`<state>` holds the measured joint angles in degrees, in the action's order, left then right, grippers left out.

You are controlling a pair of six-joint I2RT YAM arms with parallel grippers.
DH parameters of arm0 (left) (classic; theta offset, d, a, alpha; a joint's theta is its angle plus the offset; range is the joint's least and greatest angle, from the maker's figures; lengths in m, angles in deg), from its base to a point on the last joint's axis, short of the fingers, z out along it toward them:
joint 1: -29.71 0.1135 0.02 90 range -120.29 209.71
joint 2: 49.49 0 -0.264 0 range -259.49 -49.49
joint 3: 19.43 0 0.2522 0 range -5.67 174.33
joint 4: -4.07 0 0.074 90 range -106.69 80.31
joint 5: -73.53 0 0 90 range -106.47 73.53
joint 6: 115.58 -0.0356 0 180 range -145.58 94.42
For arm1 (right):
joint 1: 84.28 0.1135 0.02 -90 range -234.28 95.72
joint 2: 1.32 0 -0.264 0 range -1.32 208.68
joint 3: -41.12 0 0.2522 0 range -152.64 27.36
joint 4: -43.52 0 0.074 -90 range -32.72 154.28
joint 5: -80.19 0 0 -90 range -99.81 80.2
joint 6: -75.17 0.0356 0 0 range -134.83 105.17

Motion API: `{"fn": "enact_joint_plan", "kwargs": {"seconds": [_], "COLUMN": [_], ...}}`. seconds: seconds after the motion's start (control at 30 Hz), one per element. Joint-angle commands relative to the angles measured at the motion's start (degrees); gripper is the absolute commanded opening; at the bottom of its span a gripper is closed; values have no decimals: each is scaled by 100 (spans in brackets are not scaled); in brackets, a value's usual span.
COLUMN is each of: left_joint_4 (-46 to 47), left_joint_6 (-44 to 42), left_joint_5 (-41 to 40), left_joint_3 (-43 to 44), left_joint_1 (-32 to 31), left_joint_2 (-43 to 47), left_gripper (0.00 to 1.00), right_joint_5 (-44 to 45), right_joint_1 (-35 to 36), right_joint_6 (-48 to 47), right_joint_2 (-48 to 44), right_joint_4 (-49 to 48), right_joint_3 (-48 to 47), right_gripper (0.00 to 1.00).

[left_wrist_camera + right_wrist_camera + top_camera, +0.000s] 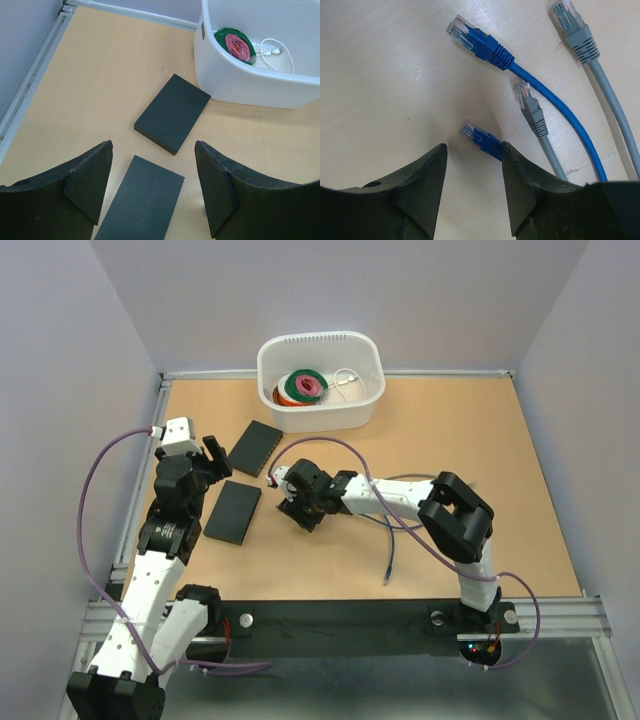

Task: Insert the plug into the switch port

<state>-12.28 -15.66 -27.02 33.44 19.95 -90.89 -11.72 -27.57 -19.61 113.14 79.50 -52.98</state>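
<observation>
Now the right hand [473, 150] sits open over a blue plug [479, 136]; the left hand [153, 150] gapes wide near a black box [172, 112].

table [480, 460] matt wood-look; bin [320, 418] glossy wht plastic; slabs [172, 112] matt blk; plug tips [457, 27] clear plastic.

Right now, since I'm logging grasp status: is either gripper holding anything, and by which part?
Nothing is held. The right gripper stands open astride the nearest blue Ethernet plug, not clamping it; the left gripper is open and empty.
</observation>
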Motion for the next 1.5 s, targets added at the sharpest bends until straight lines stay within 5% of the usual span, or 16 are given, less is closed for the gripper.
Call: {"fn": "enact_joint_plan", "kwargs": {"seconds": [0.0, 0.8, 1.2, 1.37, 1.47], "left_joint_4": [233, 233, 233, 224, 233], "left_joint_6": [-42, -51, -59, -42, -51], "left_joint_5": [17, 26, 17, 70, 70], "left_joint_3": [105, 97, 105, 114, 114], "left_joint_1": [-17, -17, -17, -17, -17], "left_joint_2": [19, -60, -52, -87, -78], "left_gripper": [77, 77, 77, 77, 77], "right_joint_5": [156, -169, -406, -477, -442], "right_joint_1": [-37, -406, -397, -397, -397], "right_joint_6": [-155, -278, -190, -94, 46], "right_joint_2": [24, -213, -406, -608, -757], "right_joint_4": [-68, -112, -227, -235, -270], "right_joint_3": [-211, 369, 501, 659, 791], "right_gripper": [54, 49, 30, 1, 0]}}
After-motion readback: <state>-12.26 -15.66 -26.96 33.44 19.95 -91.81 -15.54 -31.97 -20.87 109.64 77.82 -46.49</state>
